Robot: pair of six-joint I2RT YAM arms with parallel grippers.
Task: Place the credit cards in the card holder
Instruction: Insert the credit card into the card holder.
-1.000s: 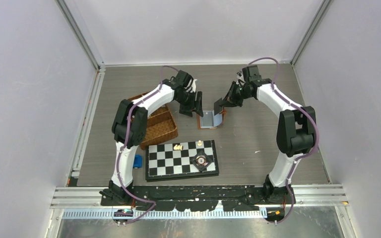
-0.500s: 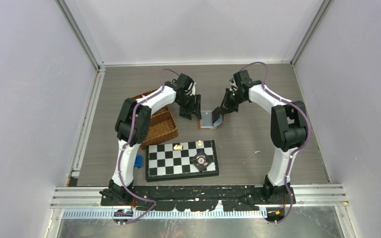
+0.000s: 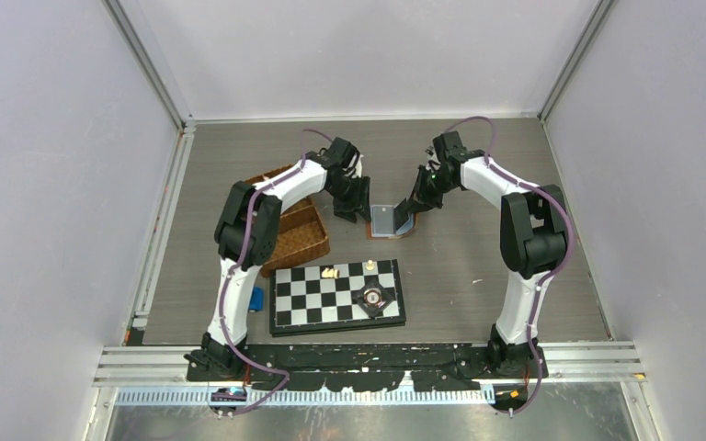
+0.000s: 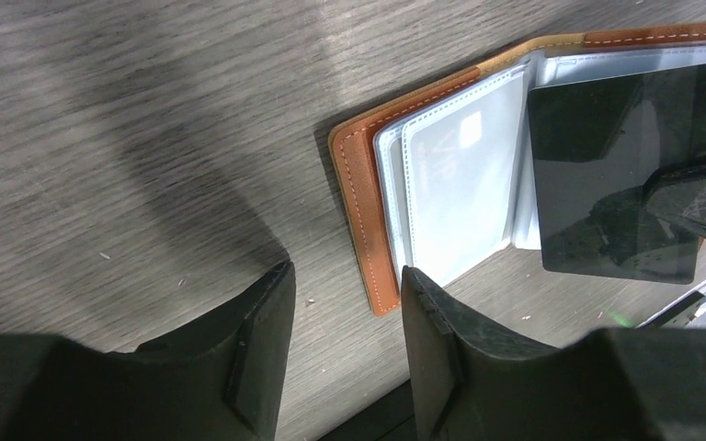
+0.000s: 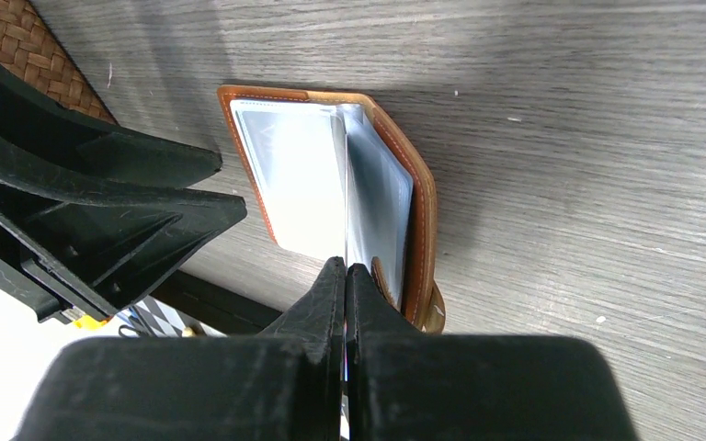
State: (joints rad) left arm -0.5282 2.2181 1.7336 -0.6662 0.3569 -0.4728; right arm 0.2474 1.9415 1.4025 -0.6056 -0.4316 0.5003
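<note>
Jaws of right gripper [image 5: 345,276]: pressed together on credit card [image 4: 620,170], held on edge at the sleeves of the open card holder [image 4: 368,202].
Jaws of left gripper [image 4: 345,303]: apart, empty, just beside the card holder's leather edge.
Card holder: open on table [image 4: 147,138], unrestrained.
Risk: credit card misses sleeve mouth, buckles a sleeve, or pushes card holder sideways.
Cause: nothing pins the card holder.

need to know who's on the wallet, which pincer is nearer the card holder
Right. The right pincer is over the open card holder, shut on a credit card; the left pincer is beside its left edge, not touching.
</note>
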